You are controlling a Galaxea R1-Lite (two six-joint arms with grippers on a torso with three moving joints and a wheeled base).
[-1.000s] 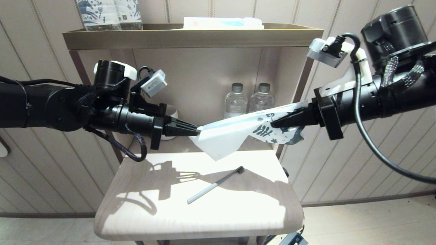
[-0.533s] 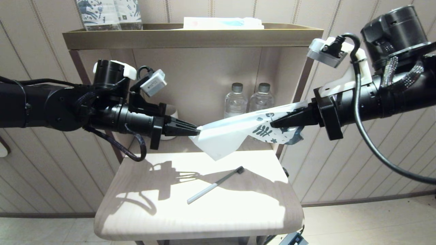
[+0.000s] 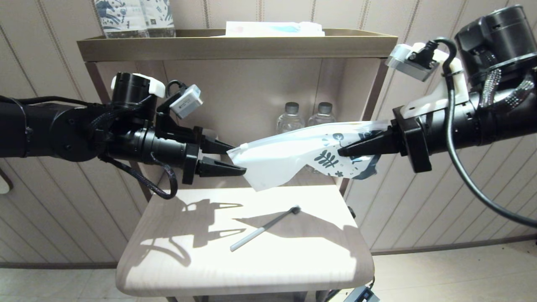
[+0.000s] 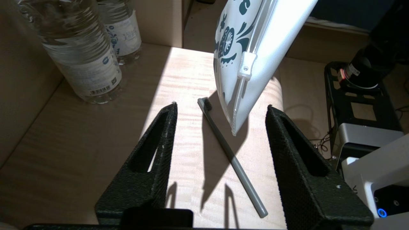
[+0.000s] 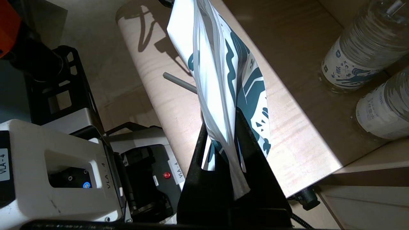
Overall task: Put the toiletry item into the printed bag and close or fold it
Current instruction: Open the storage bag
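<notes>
The right gripper (image 3: 342, 152) pinches the printed bag (image 3: 289, 157) mid-frame; the left gripper (image 3: 237, 160) gapes empty — nearer the toothbrush (image 3: 265, 228), lying diagonally on the table (image 3: 176, 268) directly below.

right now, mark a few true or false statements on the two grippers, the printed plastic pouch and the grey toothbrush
1. The right gripper is clamped on the white plastic pouch with dark blue print. True.
2. The left gripper grips the pouch too. False: its fingers are spread, with the pouch's free end between them.
3. The slim pale grey toothbrush is inside the pouch. False: it lies on the pale wooden table.
4. Two clear water bottles stand on the shelf behind. True.
</notes>
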